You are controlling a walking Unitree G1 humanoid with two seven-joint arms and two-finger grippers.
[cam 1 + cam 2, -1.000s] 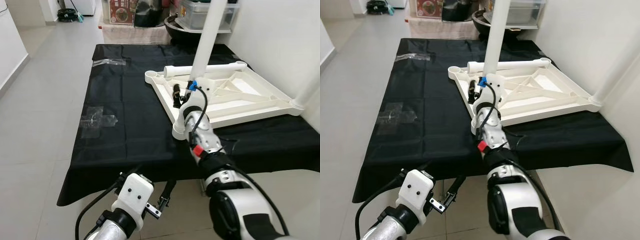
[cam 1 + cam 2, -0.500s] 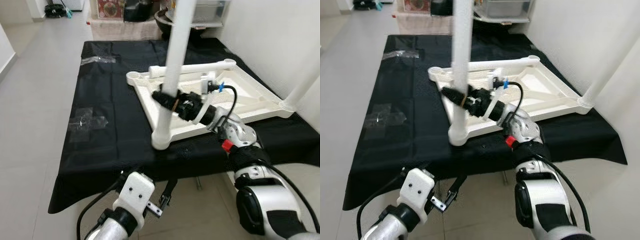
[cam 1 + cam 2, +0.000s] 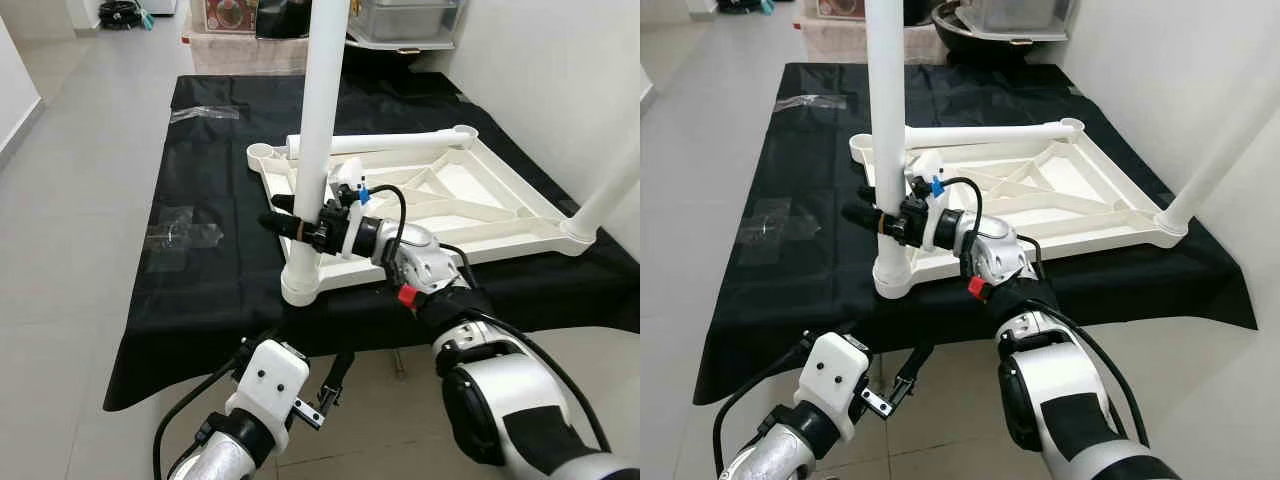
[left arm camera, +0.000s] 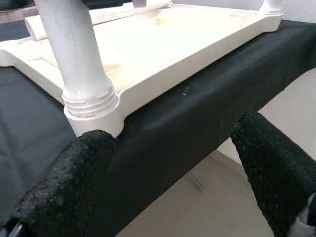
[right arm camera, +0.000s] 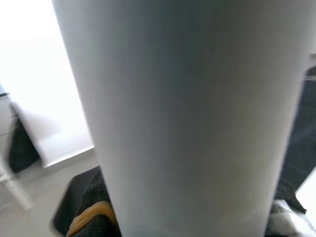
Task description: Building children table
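While the white tabletop (image 3: 470,205) lies upside down on the black cloth (image 3: 215,260), with its ribbed underside facing up, a white leg (image 3: 318,120) stands upright in the corner socket (image 3: 300,285) nearest the robot, close to the front edge of the surface. The right hand (image 3: 300,225) reaches across from the right and is clamped on that leg just above the socket, its black fingers (image 3: 862,214) closed around the tube and poking out on the far side of it. In the right wrist view the leg (image 5: 182,118) is pressed right up against the camera, with a dark finger pad on either side. A second leg (image 3: 385,141) lies flat along the far edge of the tabletop, and a third leg (image 3: 1225,140) rises at a slant from the right-hand corner socket (image 3: 1171,224).

The left hand (image 4: 173,182) hangs low in front of the surface, above its edge, with its two black fingers (image 4: 74,182) spread wide and nothing between them; its wrist view looks at the socket and the standing leg's base (image 4: 91,101).

Two patches of clear tape (image 3: 182,230) are stuck on the left part of the cloth, one nearer and one at the far left corner. Beyond the surface stand a dark bowl (image 3: 958,30), a clear bin (image 3: 1025,15) and a few other boxes, on a cloth-covered stand.
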